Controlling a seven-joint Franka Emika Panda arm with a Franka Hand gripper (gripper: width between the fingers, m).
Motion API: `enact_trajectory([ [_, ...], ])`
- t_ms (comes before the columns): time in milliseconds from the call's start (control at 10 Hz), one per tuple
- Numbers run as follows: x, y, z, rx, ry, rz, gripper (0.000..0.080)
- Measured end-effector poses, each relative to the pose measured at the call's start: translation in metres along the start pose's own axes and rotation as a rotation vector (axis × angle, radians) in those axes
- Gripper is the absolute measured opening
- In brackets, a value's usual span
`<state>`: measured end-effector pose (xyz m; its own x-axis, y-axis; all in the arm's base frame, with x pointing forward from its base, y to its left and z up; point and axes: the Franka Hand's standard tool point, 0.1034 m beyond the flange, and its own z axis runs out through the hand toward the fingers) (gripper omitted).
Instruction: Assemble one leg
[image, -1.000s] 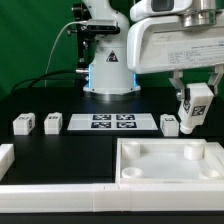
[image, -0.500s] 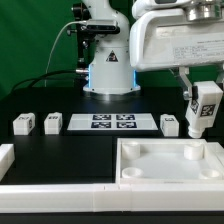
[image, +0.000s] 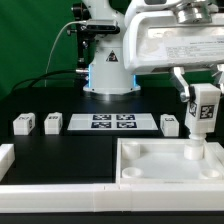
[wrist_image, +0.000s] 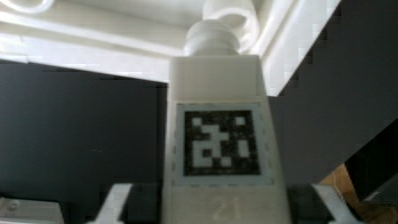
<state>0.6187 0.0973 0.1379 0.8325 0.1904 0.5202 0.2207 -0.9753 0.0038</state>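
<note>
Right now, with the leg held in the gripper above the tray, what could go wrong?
The leg, clamped in the gripper, looks slightly tilted over the corner socket of the tray; its tip may catch the rim instead of seating. An off-centre push could also shift the tray. A loose leg lies close by and could get bumped.

1. We see the marker board (image: 112, 122) lying on the worktop (image: 70, 148), before the arm's base (image: 108, 78).
2. To the exterior view's left of that board, a first post (image: 21, 124) and a second post (image: 52, 122) sit side by side, near each other but apart.
3. A third post (image: 170, 124) sits just beside the board on the exterior view's right.
4. The tray (image: 150, 144) lies before the board, toward the exterior view's right.
5. The leg (image: 202, 110) stands upright between the jaws, over the tray's far corner on the exterior view's right; we cannot tell whether it is seated there.
</note>
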Motion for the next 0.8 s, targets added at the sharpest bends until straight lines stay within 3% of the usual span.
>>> enact_trajectory([
  [200,0.01,0.001,0.009,0.002,0.008,-0.006,0.0293],
  [500,0.006,-0.002,0.021,0.006,0.007,-0.022,0.0293],
  [800,0.006,-0.002,0.021,0.006,0.007,-0.022,0.0293],
])
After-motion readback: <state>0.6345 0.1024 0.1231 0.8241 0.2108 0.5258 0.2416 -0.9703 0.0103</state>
